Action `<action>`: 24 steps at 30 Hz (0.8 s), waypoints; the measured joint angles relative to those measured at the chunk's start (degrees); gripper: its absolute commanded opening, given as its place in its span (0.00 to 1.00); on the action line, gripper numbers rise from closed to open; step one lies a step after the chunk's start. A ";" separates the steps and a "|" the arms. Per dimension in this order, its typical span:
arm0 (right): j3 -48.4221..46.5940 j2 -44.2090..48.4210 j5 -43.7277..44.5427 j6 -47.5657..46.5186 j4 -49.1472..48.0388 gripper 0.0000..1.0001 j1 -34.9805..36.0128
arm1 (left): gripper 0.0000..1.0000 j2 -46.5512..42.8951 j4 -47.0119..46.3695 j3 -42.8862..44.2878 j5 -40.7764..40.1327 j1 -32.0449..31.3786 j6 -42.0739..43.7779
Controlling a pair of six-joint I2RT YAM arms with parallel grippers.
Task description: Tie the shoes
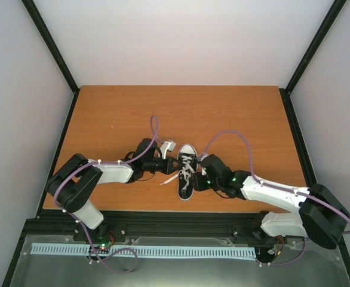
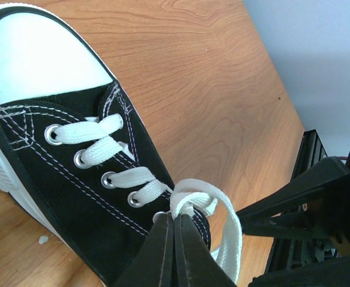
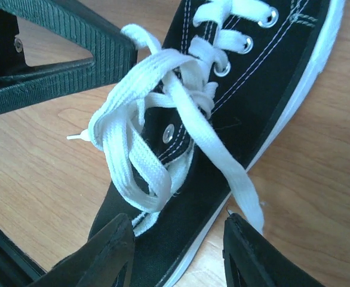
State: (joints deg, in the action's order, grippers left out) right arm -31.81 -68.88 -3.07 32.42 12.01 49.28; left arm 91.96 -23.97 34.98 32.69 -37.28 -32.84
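A small black canvas sneaker (image 1: 187,170) with a white toe cap stands on the wooden table, toe pointing away from the arms. In the left wrist view the sneaker (image 2: 55,179) fills the left side and my left gripper (image 2: 176,222) is shut on a white lace loop (image 2: 202,200) at the top eyelets. In the right wrist view the sneaker (image 3: 235,119) lies diagonally; my right gripper (image 3: 178,236) is open, its fingers straddling the heel side. Loose white laces (image 3: 139,143) hang in loops over the shoe's side, and one lace end (image 3: 235,179) trails toward the right finger.
The wooden table (image 1: 235,113) is walled in by white panels with black corner posts. The arms' purple cables (image 1: 229,136) arch over the table. A black rail runs along the near edge (image 1: 181,220).
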 measured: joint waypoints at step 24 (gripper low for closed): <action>-3.10 0.17 3.67 0.59 2.10 0.03 -1.36 | 0.01 -1.84 1.33 -0.98 -6.19 0.00 0.07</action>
State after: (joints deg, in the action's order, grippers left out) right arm -34.92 -68.71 0.60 33.01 14.11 47.92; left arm 90.13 -22.63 34.00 26.50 -37.28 -32.77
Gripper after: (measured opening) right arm 0.028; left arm 0.021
